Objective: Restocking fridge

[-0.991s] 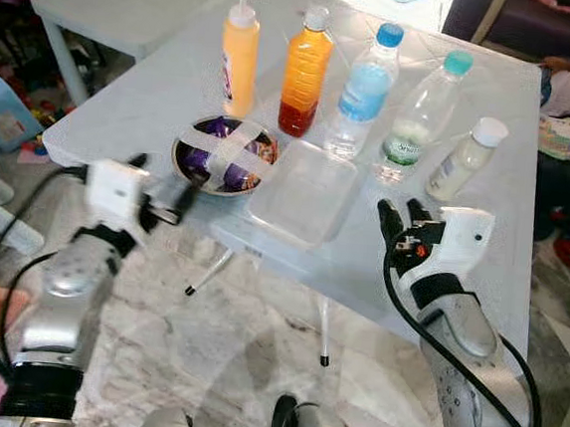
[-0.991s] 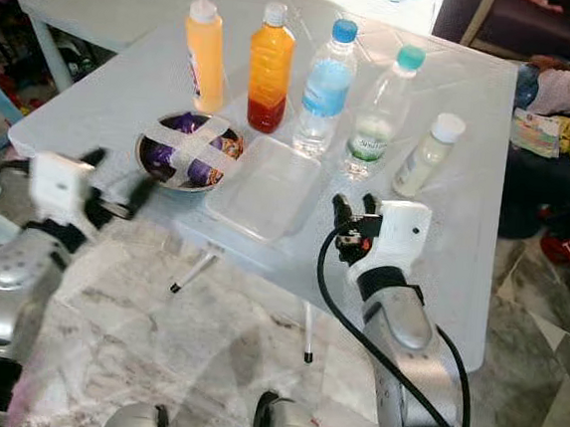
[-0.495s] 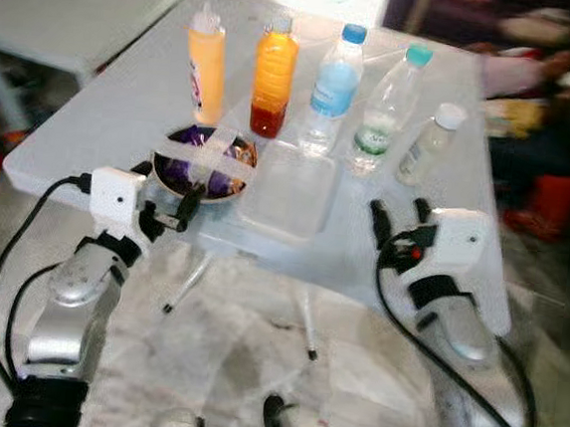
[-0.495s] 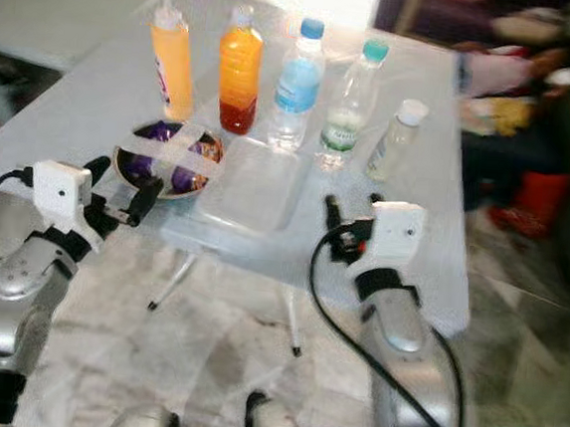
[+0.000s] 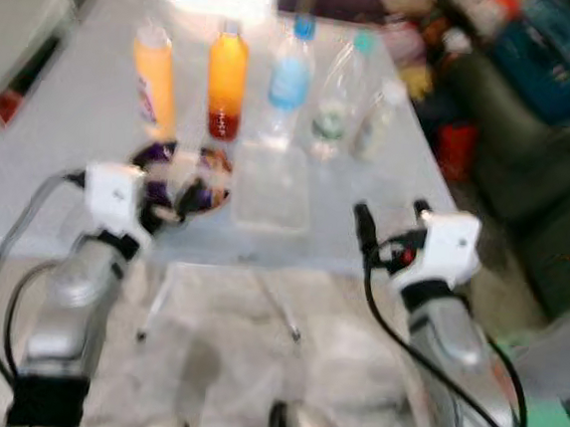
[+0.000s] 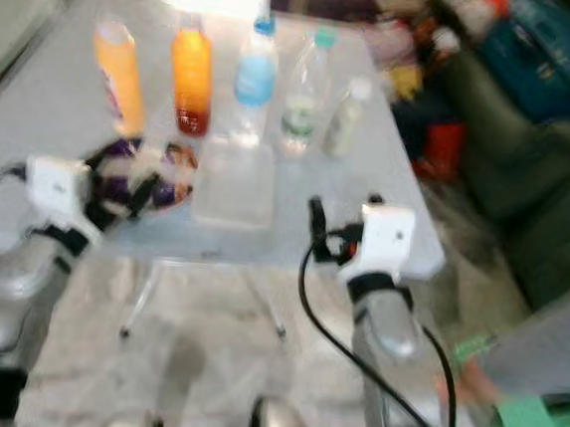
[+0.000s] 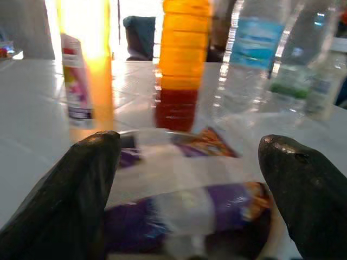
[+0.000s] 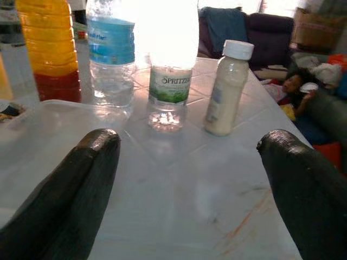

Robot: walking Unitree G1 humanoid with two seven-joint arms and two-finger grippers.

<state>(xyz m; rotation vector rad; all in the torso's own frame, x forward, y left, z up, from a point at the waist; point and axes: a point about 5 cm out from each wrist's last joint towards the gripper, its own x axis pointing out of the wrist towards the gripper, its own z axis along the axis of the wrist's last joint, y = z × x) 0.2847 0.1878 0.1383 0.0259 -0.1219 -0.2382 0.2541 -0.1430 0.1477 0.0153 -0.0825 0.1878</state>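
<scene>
White tiled table (image 5: 60, 154) stands on a marbled grey-white floor (image 5: 241, 370); head views are blurred. Room to the right of the table is cluttered: dark green sofa (image 5: 535, 205), blue and red items behind it, too smeared to name.

Row at the far side of the table, robot's left to right: yellow squeeze bottle (image 5: 153, 80), orange juice bottle (image 5: 225, 85) with a darker red layer at the bottom, blue-label water bottle (image 5: 288, 82), clear Spritzer bottle (image 8: 169, 81) with a green label, small milky bottle (image 8: 228, 88) with a white cap. All upright, near each other, not touching as far as can be seen.

Nearer the front edge: metal bowl (image 7: 217, 179) holding purple packets, white tape strips crossed over its top. Just beside it on the right, a clear plastic container (image 5: 273, 184), in front of the juice and water bottles.

Left gripper (image 7: 190, 179) is at the front left edge, fingers spread wide, the bowl directly ahead between them, no contact visible. Right gripper (image 8: 190, 179) hovers over bare tabletop at the front right, fingers also spread wide and holding nothing; Spritzer and milky bottle stand ahead of it, well apart from the fingertips. Black cables run along both silver arms.
</scene>
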